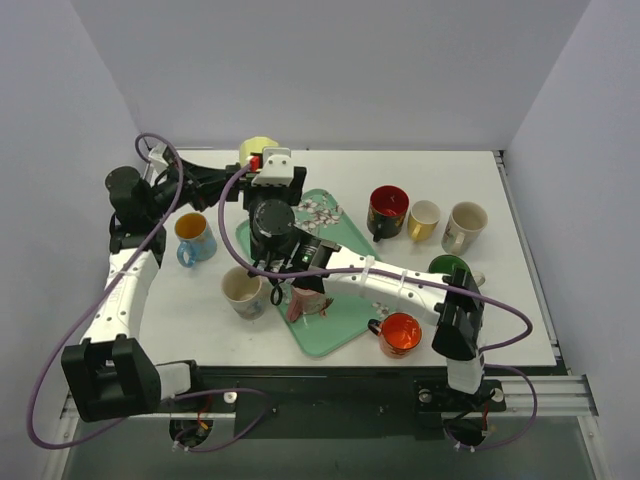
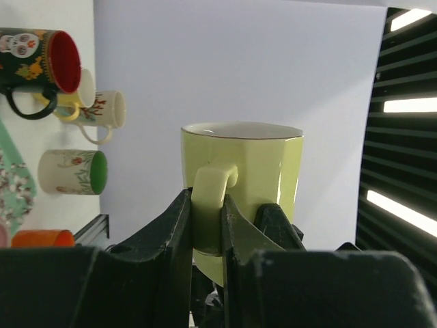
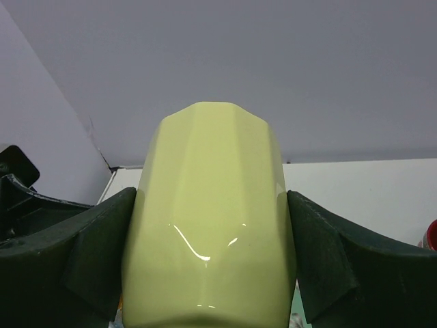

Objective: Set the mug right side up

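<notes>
Both arms are on the one mug (image 1: 258,150) here, the pale yellow-green one, held off the table (image 1: 500,300) at the far left-centre, just beyond the far corner of the teal tray (image 1: 338,335).

Nothing readable on it: plain glazed facets. The dark mug (image 2: 34,49) with the red inside carries skull pictures, the cream mug (image 2: 68,172) with the green inside a leafy print. Any lettering is too small to make out.

The left arm climbs from its near-left base along the left edge, bends at the far-left corner, and its forearm runs right to the mug. The left gripper (image 2: 207,219) is pinched narrow on the handle, one finger on either side of the loop.

The right arm stretches from the near-right base leftward across the tray, wrist turned toward the far wall. The right gripper (image 3: 212,205) is spread wide, with its fingers (image 3: 102,253) snug against both sides of the mug's body.

The left wrist view is rolled. The mugs standing on the table show their mouths to the right, while the yellow-green rim sits at the top, so the held mug lies sideways.
</notes>
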Motion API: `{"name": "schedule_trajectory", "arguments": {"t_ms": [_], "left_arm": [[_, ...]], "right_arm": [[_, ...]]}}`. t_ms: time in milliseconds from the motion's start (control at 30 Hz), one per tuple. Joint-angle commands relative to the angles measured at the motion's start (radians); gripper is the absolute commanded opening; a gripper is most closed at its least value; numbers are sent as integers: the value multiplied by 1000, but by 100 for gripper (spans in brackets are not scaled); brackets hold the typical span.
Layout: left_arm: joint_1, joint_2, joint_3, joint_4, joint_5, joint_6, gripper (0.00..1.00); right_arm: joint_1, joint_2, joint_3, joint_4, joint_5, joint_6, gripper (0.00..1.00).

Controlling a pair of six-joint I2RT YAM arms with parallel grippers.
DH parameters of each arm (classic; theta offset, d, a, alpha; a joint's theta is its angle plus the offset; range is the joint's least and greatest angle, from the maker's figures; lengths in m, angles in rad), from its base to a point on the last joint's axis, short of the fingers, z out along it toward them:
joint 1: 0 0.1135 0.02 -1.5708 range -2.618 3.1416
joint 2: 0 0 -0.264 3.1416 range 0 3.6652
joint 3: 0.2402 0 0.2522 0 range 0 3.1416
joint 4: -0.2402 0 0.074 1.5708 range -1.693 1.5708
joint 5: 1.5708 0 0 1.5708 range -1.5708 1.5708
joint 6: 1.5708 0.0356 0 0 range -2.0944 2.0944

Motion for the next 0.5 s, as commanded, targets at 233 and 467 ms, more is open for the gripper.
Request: {"name": "schedule_trajectory", "arguments": {"t_ms": [233, 467], "left_arm": [[-6, 201, -13, -93, -44, 383, 0], [0, 318, 35, -139, -89, 508, 0]], "right_arm": [[-46, -66, -183, -229, -8, 282, 64], [-77, -43, -185, -376, -106, 414, 74]]}}
